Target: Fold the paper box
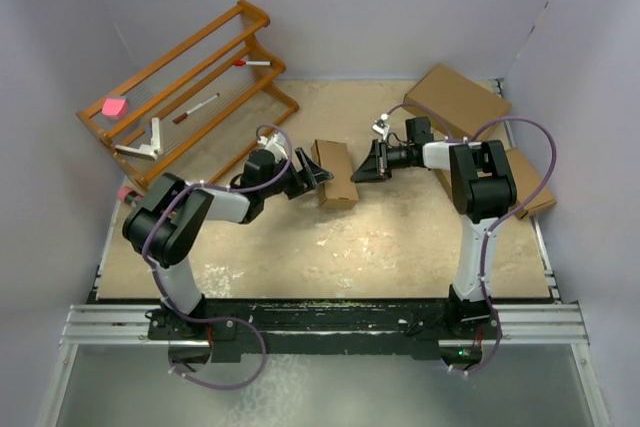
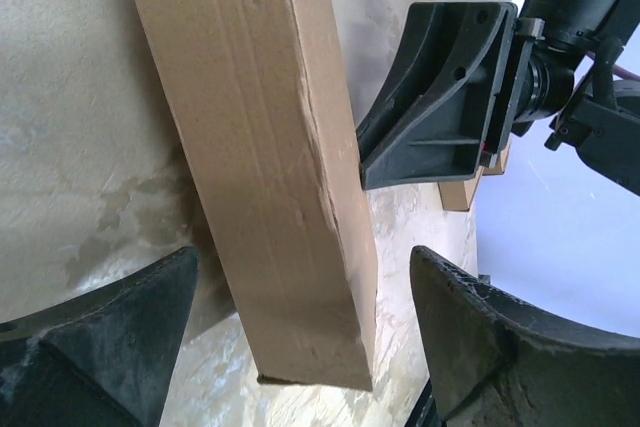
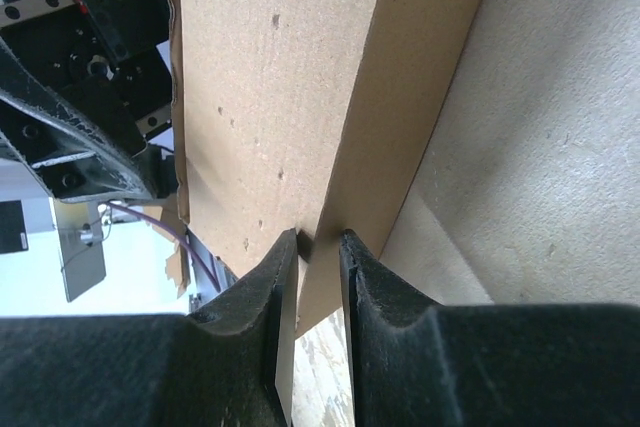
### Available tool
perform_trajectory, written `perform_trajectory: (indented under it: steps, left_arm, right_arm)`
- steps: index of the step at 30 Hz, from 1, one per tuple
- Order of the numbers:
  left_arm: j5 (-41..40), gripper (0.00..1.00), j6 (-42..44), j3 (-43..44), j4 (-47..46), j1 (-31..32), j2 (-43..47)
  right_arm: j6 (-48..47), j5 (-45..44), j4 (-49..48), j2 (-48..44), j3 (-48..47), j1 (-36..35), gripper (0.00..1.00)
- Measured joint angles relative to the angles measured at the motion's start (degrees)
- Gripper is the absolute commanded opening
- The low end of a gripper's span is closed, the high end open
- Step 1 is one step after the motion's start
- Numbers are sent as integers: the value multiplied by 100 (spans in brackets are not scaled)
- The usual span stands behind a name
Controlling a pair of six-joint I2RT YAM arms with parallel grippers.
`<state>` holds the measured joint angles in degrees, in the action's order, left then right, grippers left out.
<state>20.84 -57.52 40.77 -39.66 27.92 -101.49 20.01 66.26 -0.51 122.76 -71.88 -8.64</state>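
We are straddling the paper box (image 1: 335,175), mid-table, with our left gripper (image 2: 302,277) spread wide, while our right gripper (image 3: 318,239) is resting nearly shut against its right side. The tan, pale-scuffed tabletop (image 1: 400,247) is sitting inside lavender walls (image 1: 380,7).

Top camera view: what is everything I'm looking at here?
paper box: one, brown, centre
large cardboard box: one, brown, far right corner
flat cardboard: count unclear, brown, right edge
wooden rack: one, orange-brown, far left
pens: two, white and red, on rack
pink block: one, pink, rack's left end
white L-shaped piece: one, white, rack's near side
table: one, speckled beige, under everything
left claw: one, black, open around paper box
right claw: one, black, nearly shut against paper box's wall
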Motion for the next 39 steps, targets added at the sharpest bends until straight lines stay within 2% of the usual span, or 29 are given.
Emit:
perform_trajectory:
  steps: [5, 7, 9, 12, 14, 17, 21, 25, 28, 32, 36, 37, 39]
  left_arm:
    - [-33, 80, -50, 341, 127, 85, -332]
    - [-85, 66, -42, 483, 275, 129, -398]
    - [-164, 56, -4, 614, 459, 170, -417]
    - [-280, 45, 90, 776, 734, 195, -417]
    - [-328, 41, 170, 898, 946, 212, -411]
    - [-446, 41, 485, 1040, 1384, 232, -269]
    - [-776, 41, 1231, 1213, 2197, 271, 164]
    - [-1351, 43, 2406, 1742, 3517, 304, 632]
    - [-2050, 45, 3272, 2559, 4701, 431, 697]
    - [-3246, 49, 4041, 3748, 6301, 866, 358]
    - [-4365, 55, 4389, 4708, 7584, 1410, -525]
    - [-4570, 58, 4452, 4819, 7836, 1534, -756]
    - [-4841, 72, 4516, 4909, 8227, 1729, -1132]
  right_arm:
    - [-4, 50, 7, 33, 0, 9, 23]
    - [-15, 59, 17, 37, 0, 9, 23]
    - [-31, 59, 22, 37, 0, 15, 26]
    - [-85, 55, 85, 39, 0, 42, 45]
    - [-186, 7, 160, 39, -9, 48, 54]
    - [-476, -144, 363, 31, -39, 55, 62]
    - [-933, -334, 767, -144, -57, 74, 64]
    - [-1427, -579, 1215, -706, -116, 170, 65]
    - [-1709, -748, 1316, -1274, -162, 343, 65]
    - [-1853, -828, 1276, -1845, -214, 658, 65]
    - [-1871, -835, 1241, -1919, -212, 898, 65]
    - [-1869, -837, 1241, -1902, -203, 931, 66]
    - [-1862, -857, 1226, -1899, -155, 964, 66]
